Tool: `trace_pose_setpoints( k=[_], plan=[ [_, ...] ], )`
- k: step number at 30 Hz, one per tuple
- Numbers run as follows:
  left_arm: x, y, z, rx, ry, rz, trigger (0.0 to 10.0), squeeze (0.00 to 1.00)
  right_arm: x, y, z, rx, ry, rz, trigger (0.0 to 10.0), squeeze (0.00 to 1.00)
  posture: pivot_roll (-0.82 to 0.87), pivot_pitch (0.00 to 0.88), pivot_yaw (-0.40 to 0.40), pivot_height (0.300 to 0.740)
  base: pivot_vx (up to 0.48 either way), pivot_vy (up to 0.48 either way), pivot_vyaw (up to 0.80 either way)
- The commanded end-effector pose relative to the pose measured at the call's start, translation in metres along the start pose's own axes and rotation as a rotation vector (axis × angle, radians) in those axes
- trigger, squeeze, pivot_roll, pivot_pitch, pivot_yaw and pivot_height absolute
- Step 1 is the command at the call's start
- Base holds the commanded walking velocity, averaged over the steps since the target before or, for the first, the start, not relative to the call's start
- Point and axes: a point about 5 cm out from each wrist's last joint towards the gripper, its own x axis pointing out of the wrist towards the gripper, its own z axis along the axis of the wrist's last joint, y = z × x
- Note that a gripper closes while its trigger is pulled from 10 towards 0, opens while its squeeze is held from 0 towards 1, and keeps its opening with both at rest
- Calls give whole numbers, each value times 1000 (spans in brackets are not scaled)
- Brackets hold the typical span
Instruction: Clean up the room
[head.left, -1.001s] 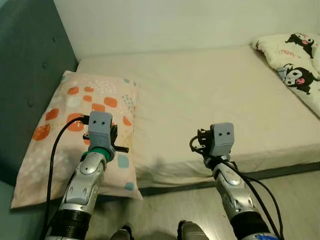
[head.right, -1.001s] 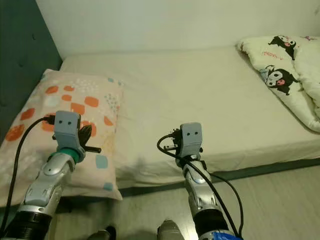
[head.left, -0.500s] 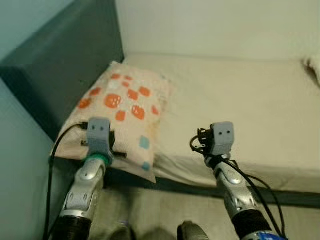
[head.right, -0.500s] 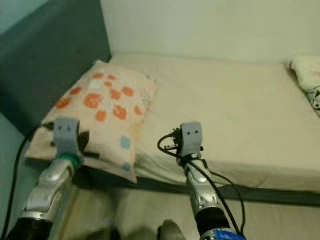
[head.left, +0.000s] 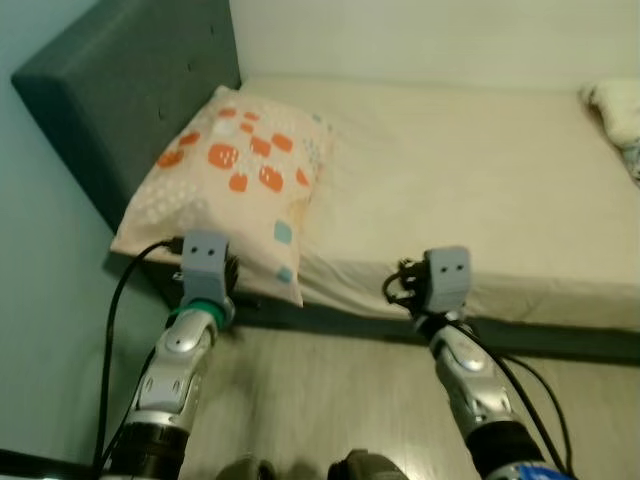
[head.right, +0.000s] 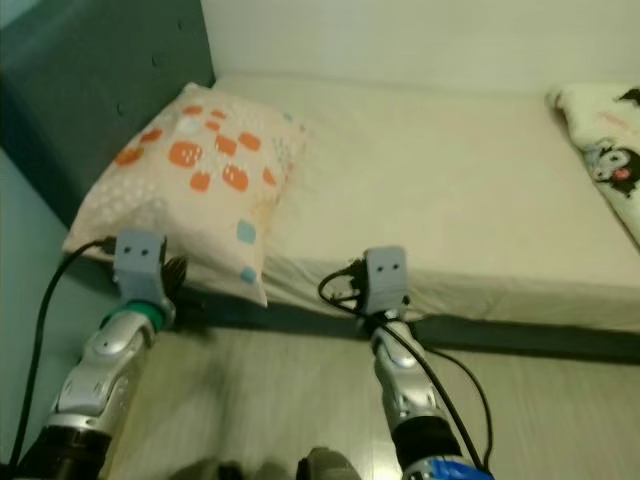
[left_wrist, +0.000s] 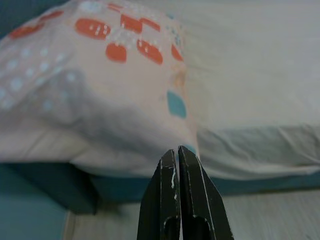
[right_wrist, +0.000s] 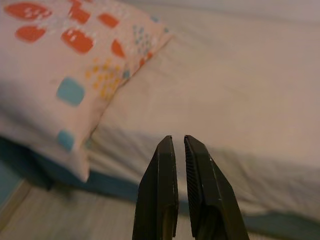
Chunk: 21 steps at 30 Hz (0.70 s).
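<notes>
A cream pillow (head.left: 235, 175) with orange and blue patches lies at the head end of the bed (head.left: 460, 180), one corner hanging over the mattress edge. A cartoon-print blanket (head.right: 600, 150) is bunched at the far right of the mattress. My left gripper (left_wrist: 174, 150) is shut and empty, held above the floor just short of the pillow's hanging corner. My right gripper (right_wrist: 175, 139) is also shut with nothing in it, and points at the mattress side to the right of the pillow.
A dark teal padded headboard (head.left: 130, 90) rises on the left behind the pillow. Pale wood floor (head.left: 320, 390) runs along the dark bed base (head.left: 560, 340). A black cable (head.left: 115, 310) loops off my left arm.
The whole view has swung left and pulled back from the bed, so the camera moved. Both arms keep the same raised pose with their fingers shut.
</notes>
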Motion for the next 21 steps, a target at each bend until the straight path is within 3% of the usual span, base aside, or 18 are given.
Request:
trace_pose_setpoints(
  k=[1,14,21],
  plan=[
    [-2,4,-7,7,23,15,10000,0,-1,6,-5,14,15,14,10000,0,-23,6,9,740,-368,0,0],
    [-2,3,-7,6,22,12,10000,0,-1,6,-6,38,20,12,10000,0,-24,7,8,740,-332,0,0],
    [-2,1,-8,-27,30,-8,10000,0,0,2,-7,74,26,-14,10000,0,-25,6,7,740,0,0,-800]
  ],
)
